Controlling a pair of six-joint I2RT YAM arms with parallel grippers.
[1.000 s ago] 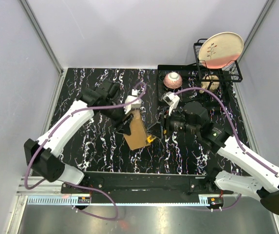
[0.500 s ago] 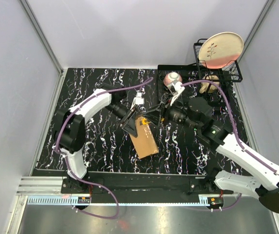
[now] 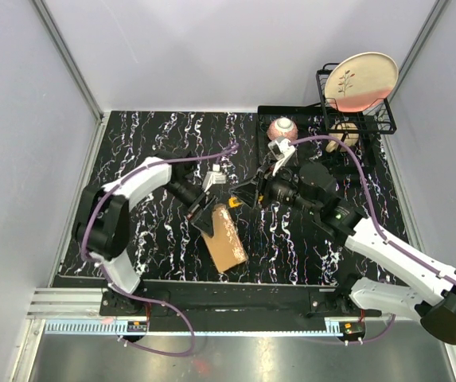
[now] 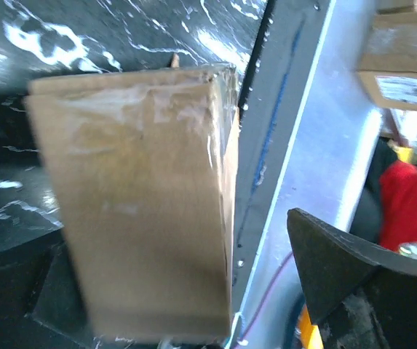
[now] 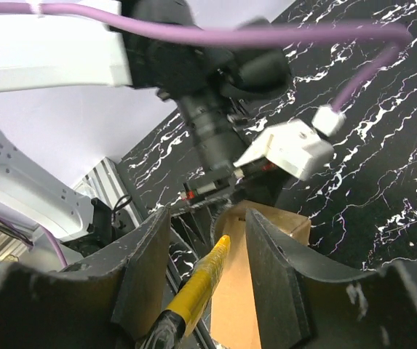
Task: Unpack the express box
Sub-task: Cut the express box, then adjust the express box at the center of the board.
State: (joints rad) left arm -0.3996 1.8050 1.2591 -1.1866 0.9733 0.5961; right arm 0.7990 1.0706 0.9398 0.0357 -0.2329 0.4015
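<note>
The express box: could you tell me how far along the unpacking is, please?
Nothing looks unpacked yet: the express box lies closed and taped. In hand: the right gripper holds the yellow utility knife; the left gripper has its jaws open beside the box. Left: cutting the tape, opening the flap, emptying it.

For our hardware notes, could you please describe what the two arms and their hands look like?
The left arm and right arm have white shells with black joints. A purple cable runs along each. The left hand and right hand are black, with broad wedge-shaped fingers.
</note>
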